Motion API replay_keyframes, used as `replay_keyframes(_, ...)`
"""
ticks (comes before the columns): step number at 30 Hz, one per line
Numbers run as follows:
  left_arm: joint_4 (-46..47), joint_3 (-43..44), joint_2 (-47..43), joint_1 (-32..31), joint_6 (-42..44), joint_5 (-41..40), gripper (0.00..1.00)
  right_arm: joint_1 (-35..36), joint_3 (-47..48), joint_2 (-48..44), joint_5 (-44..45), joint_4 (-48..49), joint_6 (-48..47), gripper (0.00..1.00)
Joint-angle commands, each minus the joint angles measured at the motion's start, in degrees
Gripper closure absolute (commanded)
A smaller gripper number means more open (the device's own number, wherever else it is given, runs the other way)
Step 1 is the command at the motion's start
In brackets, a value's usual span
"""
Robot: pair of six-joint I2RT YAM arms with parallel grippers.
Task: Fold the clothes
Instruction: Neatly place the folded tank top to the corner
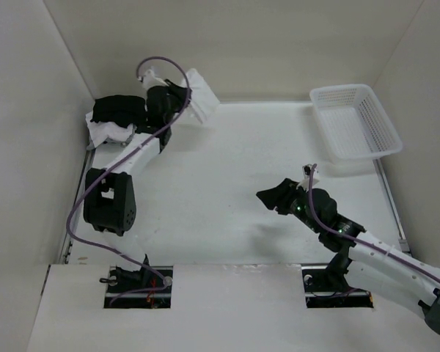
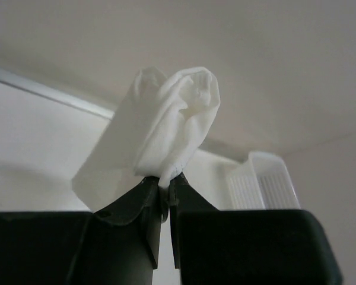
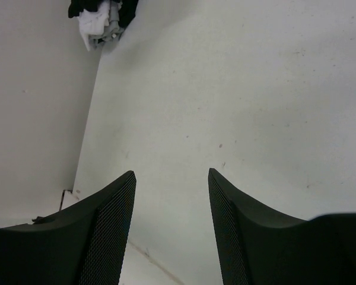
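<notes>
saw a white garment (image 1: 201, 100) held up off the desk (image 1: 227, 183) at the far left, bunched and loosely rolled, with its bulk standing above the grip. found it pinched by a narrow fold in the left claw (image 2: 164, 195), jaws drawn almost together on the cloth and nothing else between them. spotted the rest of the clothes (image 1: 116, 116) heaped in the far left corner, black fabric over white, pressed against the wall (image 1: 37, 110) and just beside the raised left arm. caught that same heap at the top edge of the right wrist view, small and partly cut off. noted a white lattice basket (image 1: 356, 121) at the far right of the desk, sitting askew and well apart from the heap; glimpsed its rim beyond the garment in the left wrist view too. found the right claw (image 1: 276, 196) over the near right part of the desk, jaws about half open, gripping nothing, only desk surface showing between its dark fingers (image 3: 115, 225).
</notes>
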Motion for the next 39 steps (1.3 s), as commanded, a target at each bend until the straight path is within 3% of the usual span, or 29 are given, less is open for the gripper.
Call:
replay_keyframes(1, -3.92, 3.10, -3.88, 10.28, 3.57, -2.77, 1.00, -0.85, -0.19, 0.06, -3.03, 1.13, -1.15, 0.43)
replay_keyframes(5, -3.66, 0.56, -3.37, 21.45, 0.24, -4.44, 0.92, -0.85, 0.51, 0.77, -5.05, 0.69, -2.47, 0.44)
replay_keyframes(11, -1.20, -7.61, 0.85, 36.40, -10.48, -9.02, 0.54, 1.78, 0.34, -0.11, -5.32, 0.25, -1.68, 0.43)
replay_keyframes(15, -0.15, -12.88, -2.12, 38.35, -13.57, -9.88, 0.50, 4.68, -0.63, -0.99, -3.13, 0.43, -0.45, 0.38)
replay_keyframes(21, -0.50, -23.51, -13.53, 33.96, -16.64, -18.23, 0.48, 6.88, 0.25, 1.82, -1.28, 0.60, -0.53, 0.30)
replay_keyframes(23, -0.76, -27.81, -18.36, 32.21, -17.78, -19.46, 0.48, 7.85, 0.77, 2.17, -0.05, 0.43, -0.88, 0.00)
replay_keyframes(27, -2.08, -34.85, -29.08, 24.93, -17.44, -19.38, 0.49, 8.47, 2.62, 2.96, 2.94, -2.20, -2.03, 0.00)
replay_keyframes(31, -5.77, -36.80, -36.83, 11.05, -10.34, -19.30, 0.48, 8.64, 4.82, 3.06, 4.52, -5.81, -2.99, 0.00)
replay_keyframes(39, -21.58, -34.34, -34.39, -15.85, -0.39, -13.06, 0.40, 8.91, 3.16, -0.02, 8.65, -10.64, -3.17, 0.00)
